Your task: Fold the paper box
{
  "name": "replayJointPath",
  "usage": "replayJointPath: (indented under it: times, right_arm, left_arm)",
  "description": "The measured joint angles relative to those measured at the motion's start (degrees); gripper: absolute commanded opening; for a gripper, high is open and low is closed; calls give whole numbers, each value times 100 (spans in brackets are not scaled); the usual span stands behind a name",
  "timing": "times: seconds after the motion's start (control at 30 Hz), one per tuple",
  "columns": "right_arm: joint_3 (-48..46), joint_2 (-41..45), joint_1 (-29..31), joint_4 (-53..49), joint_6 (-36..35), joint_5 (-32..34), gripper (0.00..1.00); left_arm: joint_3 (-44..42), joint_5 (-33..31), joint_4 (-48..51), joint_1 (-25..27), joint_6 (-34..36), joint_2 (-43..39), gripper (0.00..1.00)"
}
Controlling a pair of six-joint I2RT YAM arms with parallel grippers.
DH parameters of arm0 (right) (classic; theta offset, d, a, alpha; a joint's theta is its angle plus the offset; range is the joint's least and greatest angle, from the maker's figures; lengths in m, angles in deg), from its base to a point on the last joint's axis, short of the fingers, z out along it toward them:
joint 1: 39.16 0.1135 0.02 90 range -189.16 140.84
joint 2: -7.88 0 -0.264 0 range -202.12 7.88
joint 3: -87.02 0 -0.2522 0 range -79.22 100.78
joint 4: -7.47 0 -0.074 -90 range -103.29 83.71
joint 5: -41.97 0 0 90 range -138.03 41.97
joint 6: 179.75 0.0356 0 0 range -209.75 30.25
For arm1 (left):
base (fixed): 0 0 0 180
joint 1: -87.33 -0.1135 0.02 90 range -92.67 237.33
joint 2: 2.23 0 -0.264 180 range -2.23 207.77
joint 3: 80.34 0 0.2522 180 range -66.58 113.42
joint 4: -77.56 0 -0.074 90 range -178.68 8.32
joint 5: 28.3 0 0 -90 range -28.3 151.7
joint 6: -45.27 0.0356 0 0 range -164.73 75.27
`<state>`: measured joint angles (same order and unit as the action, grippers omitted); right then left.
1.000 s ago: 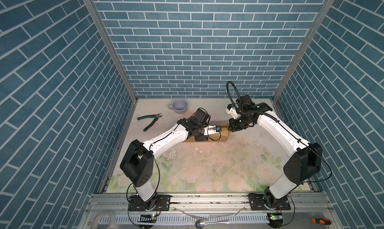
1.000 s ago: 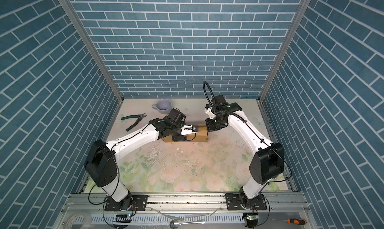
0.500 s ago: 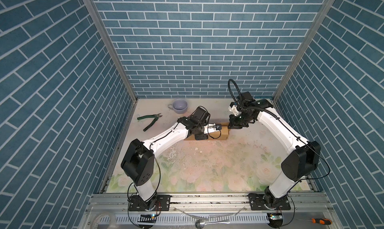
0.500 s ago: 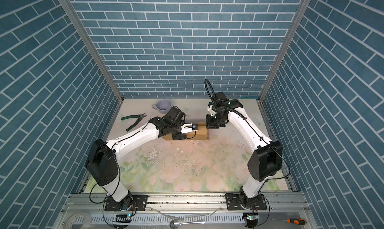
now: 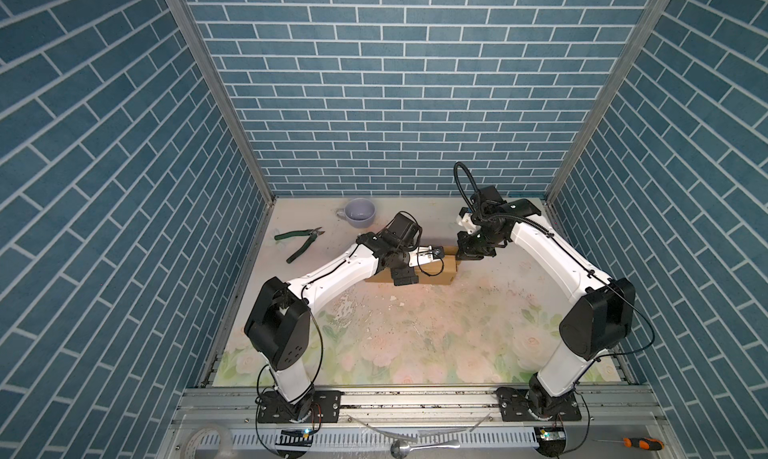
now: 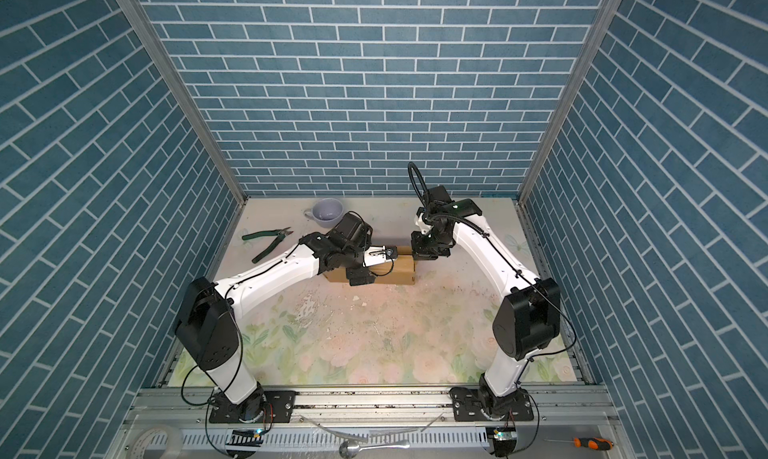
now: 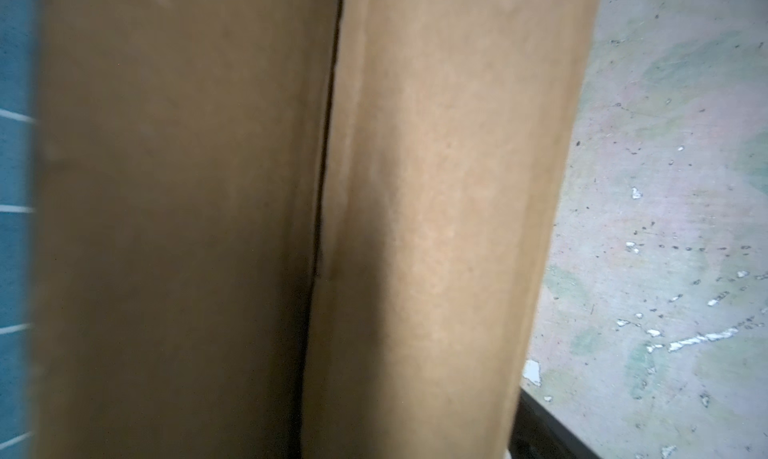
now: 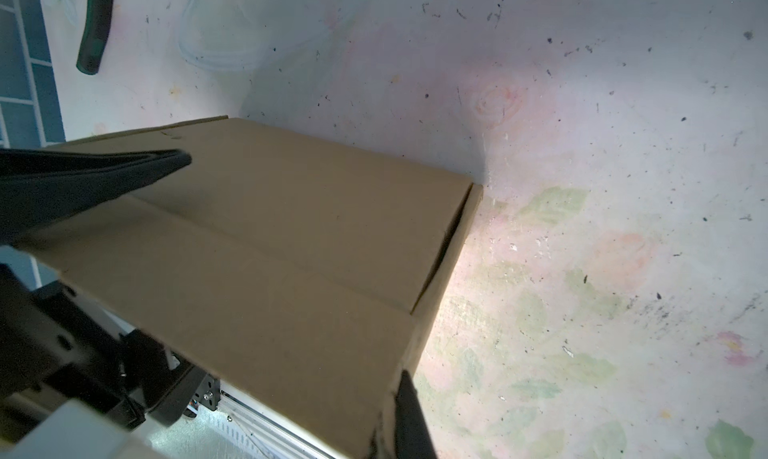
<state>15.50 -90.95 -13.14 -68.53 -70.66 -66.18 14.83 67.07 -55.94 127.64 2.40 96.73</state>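
The paper box (image 5: 440, 273) sat on the counter (image 5: 415, 332) — cup (image 5: 360, 213) and pliers (image 5: 301, 245) beyond its left end. Right hand (image 5: 464, 254), pressed together, angled onto its right end; left hand (image 5: 430, 256) lay across it — its jaws spread wide.

Lilac cup (image 5: 360, 214) near green-handled pliers (image 5: 300, 245) at the back (screwdriver (image 5: 641, 444) well apart, in front).

A lab test cell: brick-print panels (image 5: 395, 82), aluminium base rail (image 5: 415, 403) (floral mat (image 5: 415, 332) as tabletop)
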Motion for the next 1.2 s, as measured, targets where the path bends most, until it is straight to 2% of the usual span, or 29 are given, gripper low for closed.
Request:
replayJointPath:
  times: [0.27, 0.33, 0.47, 0.53, 0.67, 0.87, 1.07, 1.2]
  right_arm:
    - [28, -68, -37, 7, -63, 44, 0]
    - [39, -81, -50, 9, -103, 50, 0]
    - [48, -96, -87, 11, -116, 79, 0]
    - [48, -98, -96, 11, -116, 94, 0]
    - [74, -122, -98, 4, -142, 98, 0]
    - [225, -234, -107, -20, -157, 98, 0]
    - [234, -245, -129, -46, -273, 90, 0]
    - [240, -245, -138, -76, -363, 81, 0]
  left_arm:
    - [42, 356, 81, -55, -415, -669, 98]
    - [37, 431, 37, -118, -634, -1008, 93]
    - [26, 385, -166, -463, -1478, -1644, 74]
    - [2, 413, -195, -835, -1987, -1858, 72]
    - [-413, 634, -337, -1797, -2761, -2131, 79]
    - [-645, 1217, -352, -2437, -3084, -1825, 79]
    - [101, 1587, -219, -2691, -2990, -911, 80]
    - [343, 1670, -280, -2691, -2916, -750, 92]
